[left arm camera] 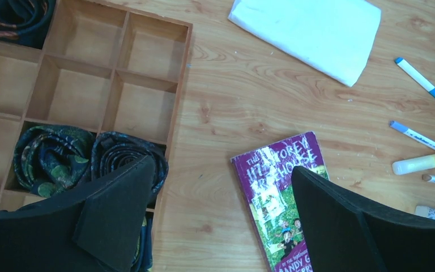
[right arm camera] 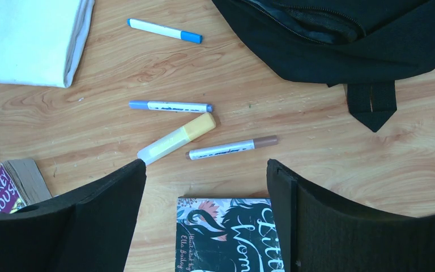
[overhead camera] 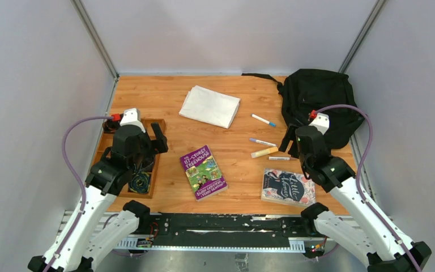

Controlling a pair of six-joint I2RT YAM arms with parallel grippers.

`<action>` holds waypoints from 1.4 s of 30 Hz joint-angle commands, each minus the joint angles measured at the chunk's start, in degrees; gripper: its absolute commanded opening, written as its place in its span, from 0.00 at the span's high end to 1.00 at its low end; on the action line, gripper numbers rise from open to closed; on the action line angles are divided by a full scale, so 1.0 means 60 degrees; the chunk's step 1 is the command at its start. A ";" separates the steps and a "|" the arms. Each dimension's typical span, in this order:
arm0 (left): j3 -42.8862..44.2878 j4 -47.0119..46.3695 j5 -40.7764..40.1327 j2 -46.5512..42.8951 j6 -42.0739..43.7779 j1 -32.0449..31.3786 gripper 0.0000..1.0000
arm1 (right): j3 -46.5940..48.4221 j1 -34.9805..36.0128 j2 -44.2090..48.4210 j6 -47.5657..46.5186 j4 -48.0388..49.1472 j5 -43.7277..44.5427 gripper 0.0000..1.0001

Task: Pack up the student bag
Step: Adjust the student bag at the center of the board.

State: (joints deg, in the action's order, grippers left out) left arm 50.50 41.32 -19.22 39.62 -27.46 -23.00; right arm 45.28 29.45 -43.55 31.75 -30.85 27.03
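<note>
The black student bag (overhead camera: 317,102) lies at the back right, its zipper partly open in the right wrist view (right arm camera: 340,39). A purple book (overhead camera: 204,171) lies mid-table and a dark "Little Women" book (overhead camera: 288,187) at the front right. Several pens and a yellow highlighter (overhead camera: 264,152) lie between them. My left gripper (overhead camera: 153,141) is open and empty above the tray's right edge, with the purple book (left arm camera: 277,192) under its right finger. My right gripper (overhead camera: 294,141) is open and empty above the dark book's top edge (right arm camera: 226,235), left of the bag.
A folded white cloth (overhead camera: 210,106) lies at the back centre. A wooden compartment tray (overhead camera: 157,164) on the left holds rolled dark ties (left arm camera: 51,156). A blue-capped marker (right arm camera: 164,30), a blue pen (right arm camera: 170,106) and a brown pen (right arm camera: 232,148) lie near the highlighter. Grey walls enclose the table.
</note>
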 commanded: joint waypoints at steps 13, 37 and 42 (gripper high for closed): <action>-0.0466 -0.1001 0.2429 0.0297 0.0154 -0.0009 0.00 | 0.0128 -0.0038 0.0263 -0.0534 -0.0305 0.1336 0.06; -0.1020 -0.3173 0.4521 0.2316 -0.0220 -0.1930 0.00 | 0.2873 -0.6212 -0.5372 -0.2200 0.0067 -0.3331 0.24; -0.1129 -0.3204 0.4538 0.2358 -0.0318 -0.1926 0.00 | 0.3513 -0.6156 -0.6334 -0.3547 -0.0589 -0.3677 0.27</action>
State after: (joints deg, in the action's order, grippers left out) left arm 44.03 23.77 6.94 53.84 -29.76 -34.26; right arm 63.26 -6.92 -79.02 18.41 -31.03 6.28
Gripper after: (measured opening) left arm 0.997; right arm 0.747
